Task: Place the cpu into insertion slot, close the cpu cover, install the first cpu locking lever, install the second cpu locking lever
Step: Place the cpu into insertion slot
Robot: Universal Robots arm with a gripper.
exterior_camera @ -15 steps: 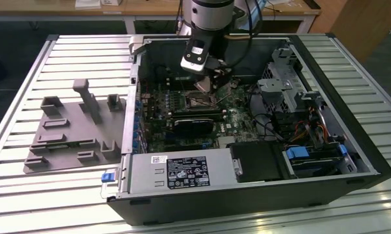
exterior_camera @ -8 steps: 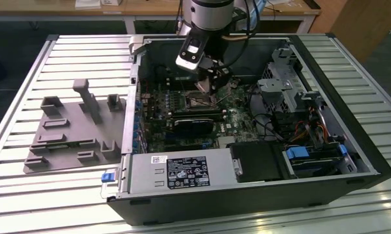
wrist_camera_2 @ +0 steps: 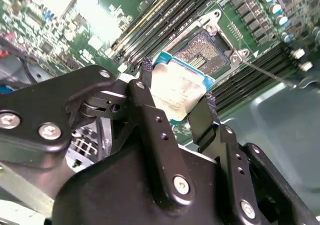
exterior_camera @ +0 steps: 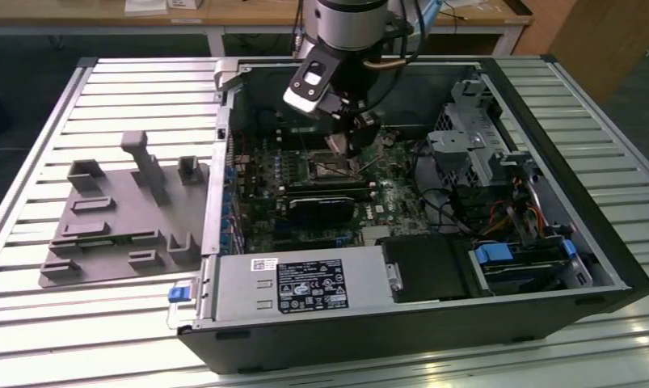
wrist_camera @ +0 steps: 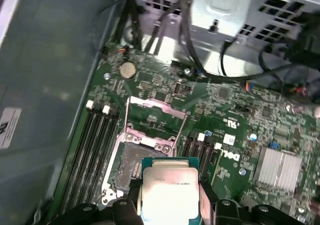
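Slatted metal table (exterior_camera: 141, 89), bearing one open computer case (exterior_camera: 410, 331); we list outward from the wrist.

1. Claw (wrist_camera_2: 178, 85): closed on the chip (wrist_camera_2: 175, 97), with one finger on each of two opposite edges.
2. Chip: held just above the socket (wrist_camera_2: 209, 52), not yet seated. We cannot tell whether it is centred.
3. Cover frame (wrist_camera: 155, 116): stands open beyond the socket.
4. Handling, in our judgement: keep the chip level, square it to the socket rim and lower it straight, without sliding.
5. Views: the second wrist view gives the grip, the first wrist view the raised frame. The exterior view adds a grey holder tray (exterior_camera: 98, 242) at the case's nine o'clock.
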